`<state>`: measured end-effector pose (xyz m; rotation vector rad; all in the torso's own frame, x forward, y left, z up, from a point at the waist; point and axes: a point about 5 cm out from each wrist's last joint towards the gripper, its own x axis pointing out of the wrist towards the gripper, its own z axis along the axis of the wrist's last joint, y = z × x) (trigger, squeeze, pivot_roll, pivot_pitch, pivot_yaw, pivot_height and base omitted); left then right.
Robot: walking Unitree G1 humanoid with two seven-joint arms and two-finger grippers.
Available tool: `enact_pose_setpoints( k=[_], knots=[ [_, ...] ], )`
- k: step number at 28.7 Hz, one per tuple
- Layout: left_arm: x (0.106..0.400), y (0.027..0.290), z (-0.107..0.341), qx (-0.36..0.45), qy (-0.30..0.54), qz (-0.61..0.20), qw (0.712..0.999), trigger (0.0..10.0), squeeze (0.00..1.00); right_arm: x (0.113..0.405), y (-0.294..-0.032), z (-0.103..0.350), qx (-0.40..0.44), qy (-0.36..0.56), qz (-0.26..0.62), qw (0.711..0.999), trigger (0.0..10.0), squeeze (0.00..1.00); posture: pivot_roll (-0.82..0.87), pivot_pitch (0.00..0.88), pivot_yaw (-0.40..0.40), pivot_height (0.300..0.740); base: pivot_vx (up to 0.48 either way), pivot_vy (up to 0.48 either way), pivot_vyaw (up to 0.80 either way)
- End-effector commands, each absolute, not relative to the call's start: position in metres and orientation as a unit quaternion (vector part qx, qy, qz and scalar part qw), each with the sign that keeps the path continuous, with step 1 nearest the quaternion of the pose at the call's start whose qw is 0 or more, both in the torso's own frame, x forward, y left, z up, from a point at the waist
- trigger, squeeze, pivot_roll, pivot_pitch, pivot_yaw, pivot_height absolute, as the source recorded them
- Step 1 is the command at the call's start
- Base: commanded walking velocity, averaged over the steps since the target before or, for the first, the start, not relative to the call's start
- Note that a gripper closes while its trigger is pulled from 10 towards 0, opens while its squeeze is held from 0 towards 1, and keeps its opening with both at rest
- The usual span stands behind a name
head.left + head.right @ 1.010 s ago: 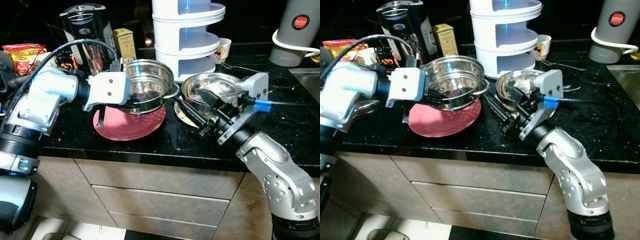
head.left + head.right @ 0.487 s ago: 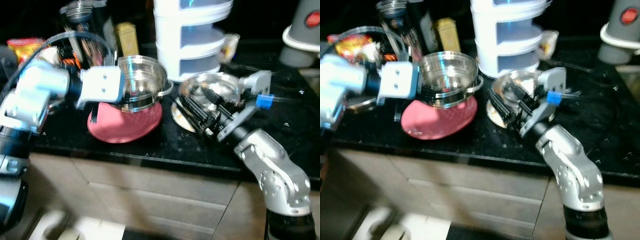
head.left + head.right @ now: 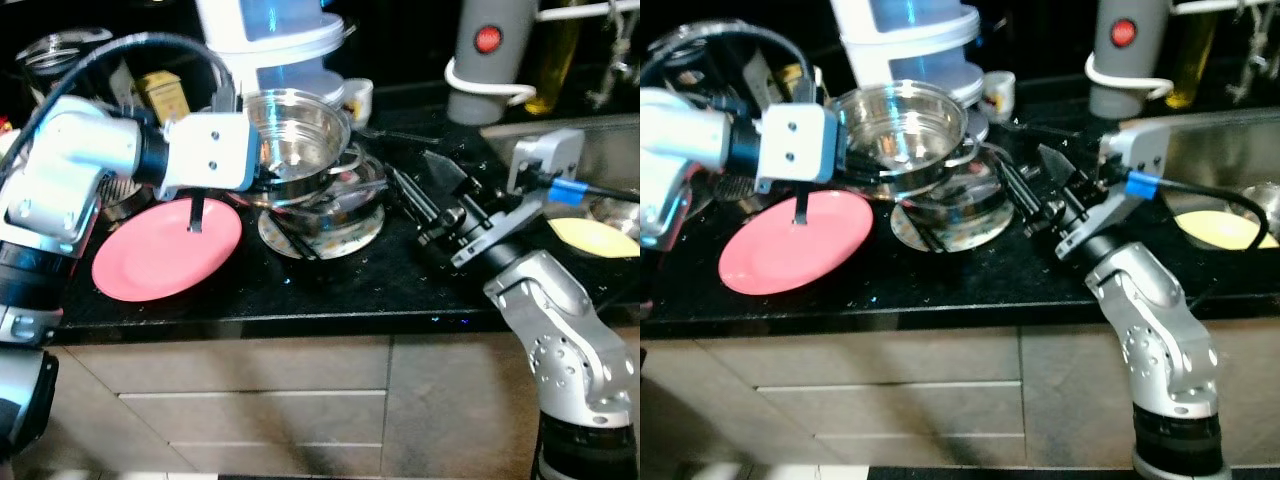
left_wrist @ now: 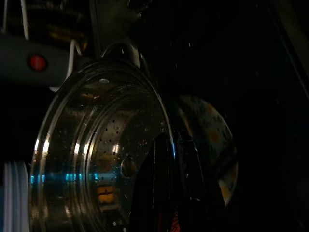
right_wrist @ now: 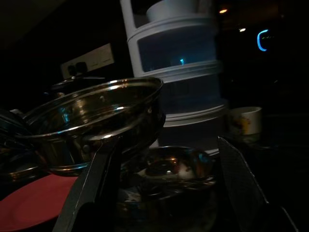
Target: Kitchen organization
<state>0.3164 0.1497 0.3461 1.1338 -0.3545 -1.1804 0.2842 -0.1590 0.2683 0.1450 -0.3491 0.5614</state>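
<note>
Colander (image 3: pixel 297 130) rim is between left end effector (image 4: pixel 166 159) fingertips.

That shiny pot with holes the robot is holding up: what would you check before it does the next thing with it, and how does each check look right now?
1. Grip: the left gripper is shut on the rim of the perforated steel pot. Ok.
2. Pot clear of the counter: it hangs above the steel bowl, not resting on it. Ok.
3. Landing spot: the bowl sits on a patterned plate directly below. Whether the pot would nest cleanly: cannot tell.
4. Pot level: it tips slightly in the head view. Not ok.
5. Right gripper: open, to the right of the bowl and apart from it. Ok.
6. Pink plate: bare, lying flat to the left. Ok.
</note>
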Motion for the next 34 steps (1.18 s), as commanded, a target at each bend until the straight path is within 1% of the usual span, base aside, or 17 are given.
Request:
enact_pose_setpoints(
  k=[1, 5, 8, 14, 20, 34],
  knots=[
    [0.3145, 0.1527, 0.3557, 0.503, -0.176, -0.509, 0.676, 10.0, 0.00, 0.2838, -0.1544, 0.2690, 0.080, -0.174, 0.286, 0.939, 10.0, 0.00, -0.08, 0.000, 0.093, 0.740, 0.000, 0.000, 0.00],
    [0.3137, 0.1525, 0.3596, 0.504, -0.183, -0.505, 0.676, 10.0, 0.00, 0.2850, -0.1541, 0.2687, 0.081, -0.174, 0.284, 0.940, 10.0, 0.00, -0.08, 0.000, 0.094, 0.740, 0.000, 0.000, 0.00],
    [0.3133, 0.1521, 0.3607, 0.502, -0.184, -0.505, 0.678, 10.0, 0.00, 0.2855, -0.1541, 0.2687, 0.083, -0.174, 0.282, 0.940, 10.0, 0.00, -0.08, 0.000, 0.095, 0.740, 0.000, -0.305, 0.00],
    [0.3133, 0.1508, 0.3598, 0.501, -0.184, -0.506, 0.678, 10.0, 0.00, 0.2857, -0.1545, 0.2687, 0.085, -0.175, 0.280, 0.940, 10.0, 0.00, -0.09, 0.000, 0.096, 0.740, 0.000, -0.359, 0.00],
    [0.3138, 0.1493, 0.3596, 0.498, -0.185, -0.509, 0.678, 10.0, 0.00, 0.2863, -0.1544, 0.2689, 0.089, -0.175, 0.278, 0.940, 10.0, 0.00, -0.09, 0.000, 0.097, 0.740, 0.000, -0.400, -0.66],
    [0.3134, 0.1455, 0.3560, 0.489, -0.185, -0.515, 0.679, 10.0, 0.00, 0.2865, -0.1528, 0.2710, 0.089, -0.181, 0.280, 0.939, 10.0, 0.00, -0.09, 0.000, 0.091, 0.740, 0.000, -0.412, 0.00]
  ],
)
